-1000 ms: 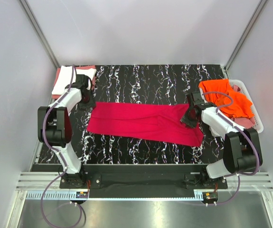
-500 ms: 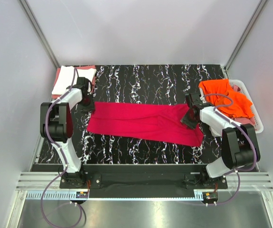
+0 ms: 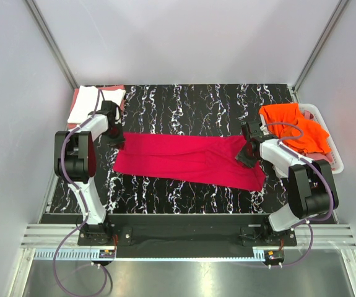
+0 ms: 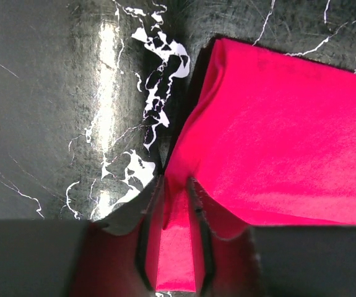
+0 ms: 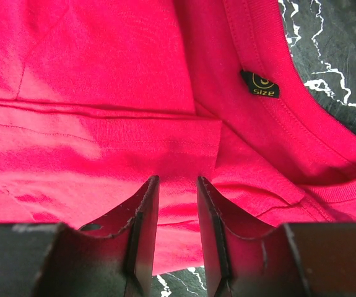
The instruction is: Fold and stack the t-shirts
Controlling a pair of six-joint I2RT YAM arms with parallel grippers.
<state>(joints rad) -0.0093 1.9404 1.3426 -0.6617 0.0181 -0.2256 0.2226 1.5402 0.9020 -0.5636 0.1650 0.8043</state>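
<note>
From the top, the crimson t-shirt (image 3: 187,159) lies in a long strip across my black table (image 3: 215,105). My left gripper (image 3: 117,137) is at its left end, my right gripper (image 3: 247,154) at its right end. An orange t-shirt (image 3: 292,127) sits in the white basket (image 3: 335,158).

Left wrist: my 2 fingers (image 4: 147,247) are slightly apart over the edge of the crimson cloth.

Right wrist: my 2 fingers (image 5: 142,229) sit close together on the shirt by its size tag (image 5: 259,84). I cannot tell if they pinch it.
</note>
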